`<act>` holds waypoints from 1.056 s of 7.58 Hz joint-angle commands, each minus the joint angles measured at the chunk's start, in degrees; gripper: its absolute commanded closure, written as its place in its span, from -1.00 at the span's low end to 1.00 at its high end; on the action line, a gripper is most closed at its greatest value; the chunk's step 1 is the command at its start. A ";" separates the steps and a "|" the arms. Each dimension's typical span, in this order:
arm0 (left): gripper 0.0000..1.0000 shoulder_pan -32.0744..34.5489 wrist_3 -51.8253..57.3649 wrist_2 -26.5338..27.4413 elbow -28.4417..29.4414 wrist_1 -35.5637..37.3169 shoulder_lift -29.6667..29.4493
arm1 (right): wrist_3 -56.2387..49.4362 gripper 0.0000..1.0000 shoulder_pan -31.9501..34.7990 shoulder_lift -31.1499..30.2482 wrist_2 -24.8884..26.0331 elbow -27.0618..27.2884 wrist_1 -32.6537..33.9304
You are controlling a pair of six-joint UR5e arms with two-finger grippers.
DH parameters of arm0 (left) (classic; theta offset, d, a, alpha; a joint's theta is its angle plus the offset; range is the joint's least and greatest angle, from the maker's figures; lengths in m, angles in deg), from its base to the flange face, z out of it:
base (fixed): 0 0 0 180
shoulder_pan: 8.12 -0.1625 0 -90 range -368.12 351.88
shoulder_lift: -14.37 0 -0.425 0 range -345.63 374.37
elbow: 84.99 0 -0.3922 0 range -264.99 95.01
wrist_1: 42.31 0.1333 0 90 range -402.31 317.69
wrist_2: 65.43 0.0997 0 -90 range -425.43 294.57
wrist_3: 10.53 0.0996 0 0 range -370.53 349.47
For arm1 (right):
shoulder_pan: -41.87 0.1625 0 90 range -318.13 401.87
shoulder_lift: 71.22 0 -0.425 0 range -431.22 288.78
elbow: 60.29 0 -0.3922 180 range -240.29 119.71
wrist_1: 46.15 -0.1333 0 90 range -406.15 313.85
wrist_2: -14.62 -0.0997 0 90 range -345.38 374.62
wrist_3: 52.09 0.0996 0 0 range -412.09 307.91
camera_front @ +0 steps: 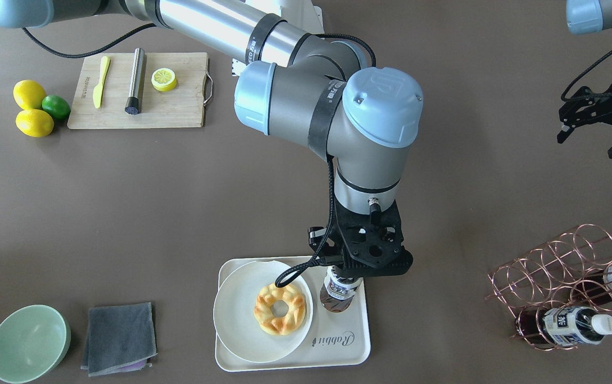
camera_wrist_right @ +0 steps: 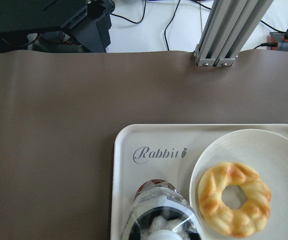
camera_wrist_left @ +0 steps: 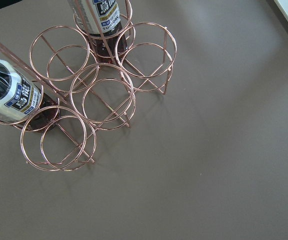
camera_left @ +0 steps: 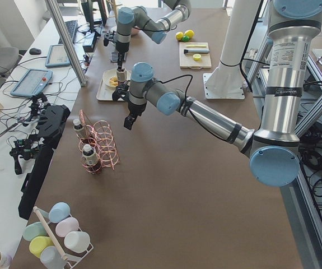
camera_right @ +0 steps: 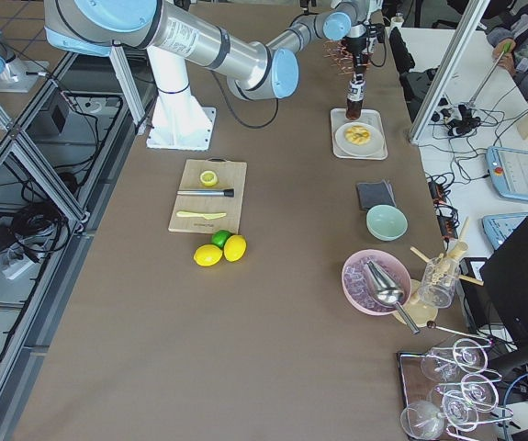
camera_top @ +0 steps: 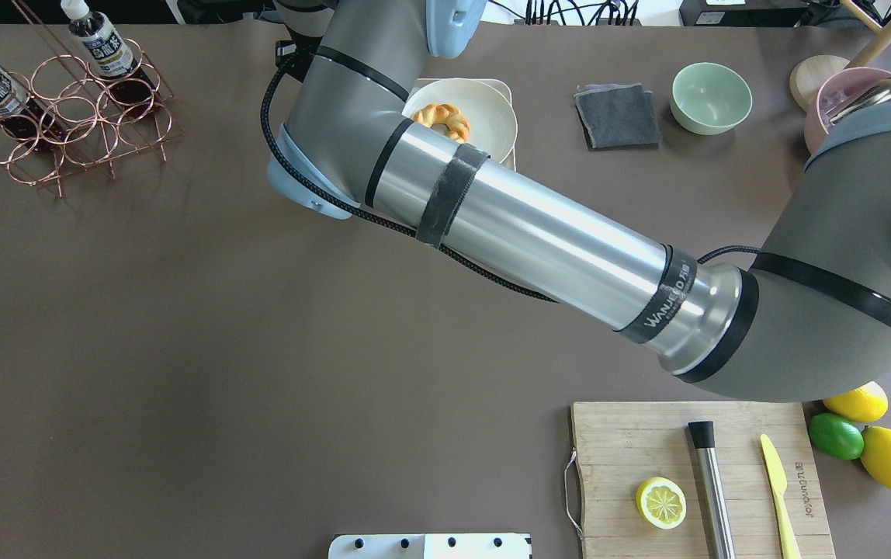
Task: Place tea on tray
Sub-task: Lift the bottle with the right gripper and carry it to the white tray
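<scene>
You'll see a golden ring-shaped pastry (camera_front: 280, 308) on a round white plate (camera_front: 234, 325), and a folded grey cloth (camera_front: 119, 338) beside a pale green bowl (camera_front: 27, 344).

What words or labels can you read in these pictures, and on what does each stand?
"Rabbit": grey script on the tray.
Label on the tea: characters, too blurred to read.
Labels on the racked bottles: too blurred.
Mark on the cutting board: too small.
Print on the right arm's strap: unclear.

A copper rack (camera_wrist_left: 103, 95) is seen on the brown table (camera_wrist_left: 219, 165). One bottle (camera_wrist_left: 11, 92) is held in a ring, a second bottle (camera_wrist_left: 101, 15) in another.
</scene>
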 commanded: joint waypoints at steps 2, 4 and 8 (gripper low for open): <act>-0.94 -0.08 -2.18 0.15 0.00 0.00 -0.43 | -0.02 1.00 1.21 1.41 0.19 -7.51 -7.01; -0.94 -0.17 -2.18 0.15 0.62 -0.09 -0.87 | 0.15 0.10 1.21 2.12 -0.17 -7.51 -7.01; -0.94 -0.17 -5.94 -0.20 0.09 -2.36 -0.17 | 0.15 -0.99 1.64 2.64 -1.82 -7.42 -6.93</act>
